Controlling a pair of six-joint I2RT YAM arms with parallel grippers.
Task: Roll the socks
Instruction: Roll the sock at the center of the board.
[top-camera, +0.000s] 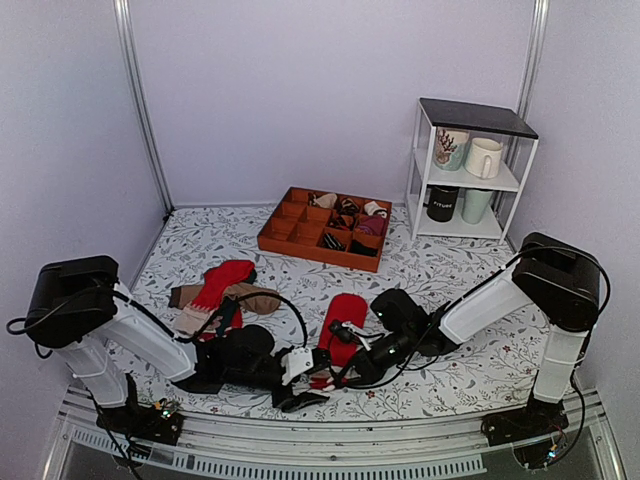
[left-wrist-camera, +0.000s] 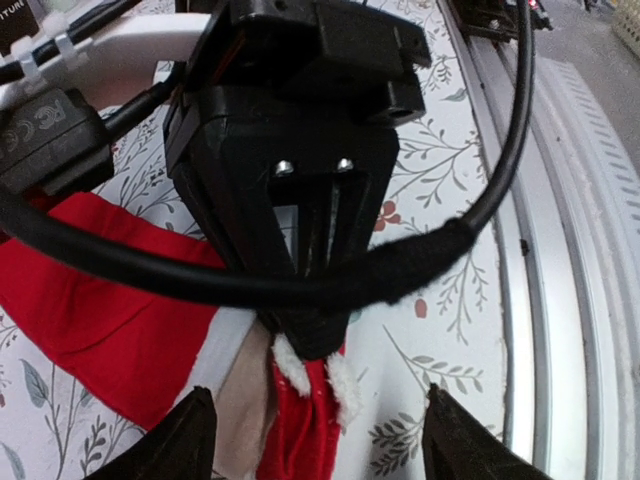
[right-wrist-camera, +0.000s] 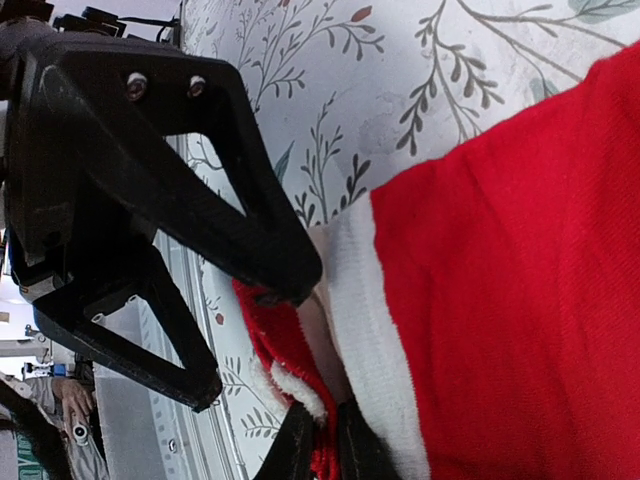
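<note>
The red socks (top-camera: 346, 310) lie flat on the table between the two arms, cuff end toward the near edge. In the right wrist view the red body (right-wrist-camera: 500, 260) and white cuff band (right-wrist-camera: 365, 300) fill the right side. My right gripper (right-wrist-camera: 330, 450) is shut on a pinched fold of the red and white cuff. It shows in the left wrist view (left-wrist-camera: 310, 335) as the black body gripping that fold (left-wrist-camera: 300, 420). My left gripper (left-wrist-camera: 318, 445) is open wide, a finger on each side of the fold. It shows in the right wrist view (right-wrist-camera: 245, 335) and the top view (top-camera: 308, 388).
A mixed heap of red, brown and beige socks (top-camera: 222, 290) lies at the left. An orange divided tray (top-camera: 290, 235) with rolled bundles stands at the back. A white shelf (top-camera: 470, 180) with mugs stands back right. The table's metal front rail (left-wrist-camera: 560, 250) is close by.
</note>
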